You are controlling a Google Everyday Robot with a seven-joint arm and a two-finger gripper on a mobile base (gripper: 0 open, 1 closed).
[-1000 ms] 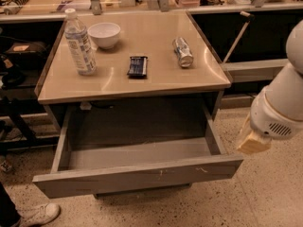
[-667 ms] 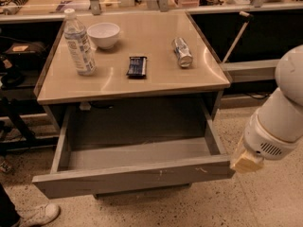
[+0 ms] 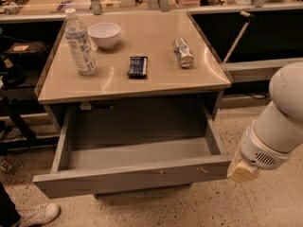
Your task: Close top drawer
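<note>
The top drawer (image 3: 132, 176) is pulled far out from under the tabletop (image 3: 156, 34) and fills the lower centre of the frame. Its inside is bare and its long grey front runs across the bottom, with white scuffs right of centre. The end effector (image 3: 243, 170) hangs at the lower right on the end of the white arm (image 3: 279, 122). It is just beside the right-hand end of the drawer front, and whether it touches cannot be told. The end effector is shut, and nothing appears to be held in it.

The main risk is the point of contact. A push from that far right would load one corner only, so the drawer could twist in its runners and jam part-way. The end effector could also slide off the corner and pass the panel altogether. A hard shove carries a second risk, because the jolt would reach the tabletop. The can (image 3: 182, 52) lies on its side at upper centre and could roll, and the tall water bottle (image 3: 79, 44) at upper left could topple towards the bowl (image 3: 104, 34).
</note>
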